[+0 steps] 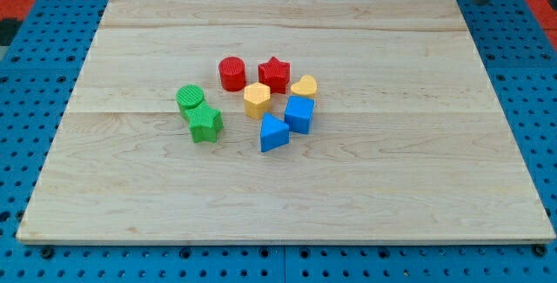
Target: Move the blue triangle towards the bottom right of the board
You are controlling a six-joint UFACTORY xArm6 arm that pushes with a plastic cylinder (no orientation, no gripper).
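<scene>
The blue triangle (273, 133) lies near the middle of the wooden board (392, 161), at the lower edge of a cluster of blocks. A blue cube (299, 114) touches it on its upper right. A yellow hexagon (257, 100) sits just above it. My tip (479, 1) is at the view's top right, just past the board's top right corner, far from the blue triangle and all other blocks.
A red cylinder (232, 73), a red star (273, 74) and a yellow heart (304, 86) form the cluster's top. A green cylinder (190, 98) and a green star (205, 123) stand to the left. A blue pegboard surface (531, 74) surrounds the board.
</scene>
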